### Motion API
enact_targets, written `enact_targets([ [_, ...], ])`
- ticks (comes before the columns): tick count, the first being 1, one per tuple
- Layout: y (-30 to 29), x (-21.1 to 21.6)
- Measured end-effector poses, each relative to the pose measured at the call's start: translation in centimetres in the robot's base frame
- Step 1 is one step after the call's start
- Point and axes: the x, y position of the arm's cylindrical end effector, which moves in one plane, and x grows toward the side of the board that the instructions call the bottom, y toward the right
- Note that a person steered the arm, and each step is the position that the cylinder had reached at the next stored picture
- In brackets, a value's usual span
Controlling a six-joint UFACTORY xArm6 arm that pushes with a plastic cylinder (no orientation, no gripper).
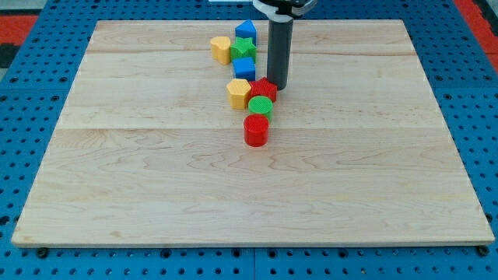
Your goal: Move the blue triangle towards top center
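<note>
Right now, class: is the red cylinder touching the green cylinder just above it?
Cannot tell. In the camera view the red cylinder meets the green cylinder without visible gap, but overlap could hide one.

Single camera view, set above and in front of the pale wooden table [233, 194], looking obliquely down and toward its far edge. The whole table fits the frame at moderate range, bordered by blue perforated surround [23, 155]; the far edge appears narrower than the near edge.

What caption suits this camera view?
My tip beside the red block, below the blue triangle near top center.
</note>
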Motion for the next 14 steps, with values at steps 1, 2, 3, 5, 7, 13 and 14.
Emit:
enact_targets([
  [1,1.2,0.0],
  [2,5.2,-4.2],
  [3,5.5,-10.4],
  [5,5.4,-16.6],
  [7,5.0,-16.6],
  [13,-6.1,-7.6],
  [14,-6.2,-3.4],
])
